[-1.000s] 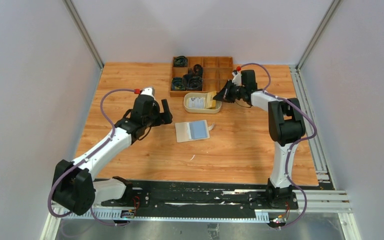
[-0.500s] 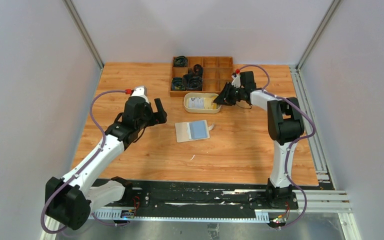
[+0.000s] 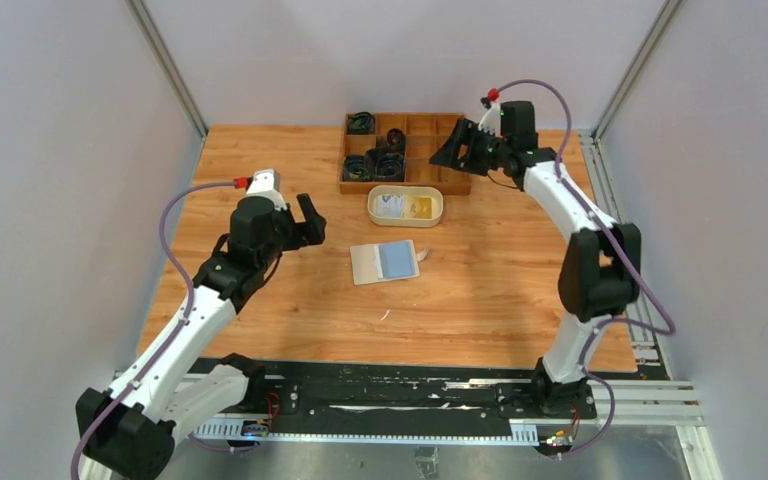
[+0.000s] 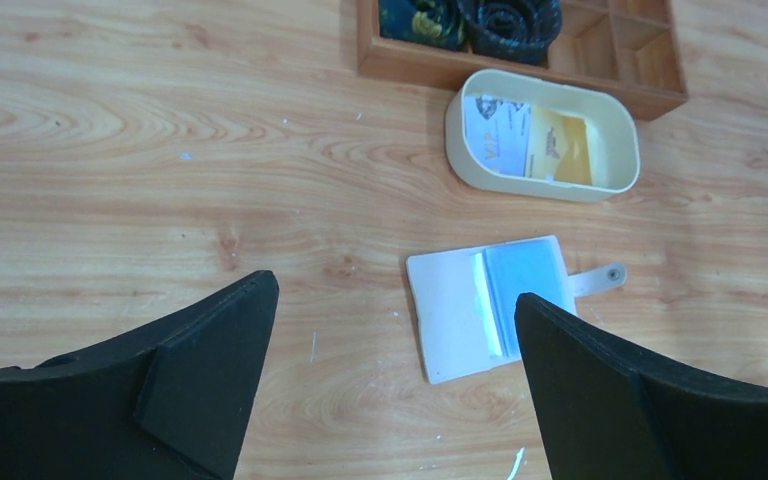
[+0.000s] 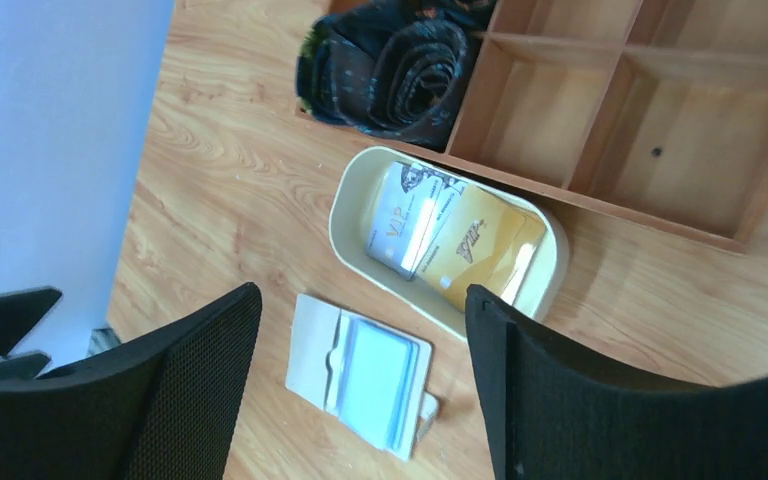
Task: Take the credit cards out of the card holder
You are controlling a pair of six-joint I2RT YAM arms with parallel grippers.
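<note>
Looks done: two cards (image 5: 450, 238) in cream dish (image 4: 455, 140), no credit card left in open card holder (image 4: 455, 315) mid-bench (image 3: 480, 290), left pincer (image 4: 392, 295) and right pincer (image 5: 362, 292) gaping wide, gripping nothing.

The card holder (image 3: 384, 262) lies flat with bare table (image 3: 480, 300) on its left, right and near sides, open to a reach from above. Just beyond it stands the cream dish (image 3: 405, 222), backed closely by the wooden tray (image 3: 352, 186). The left gripper (image 3: 309, 222) hangs off to its left, and the right gripper (image 3: 457, 150) is over the tray's right end.
</note>
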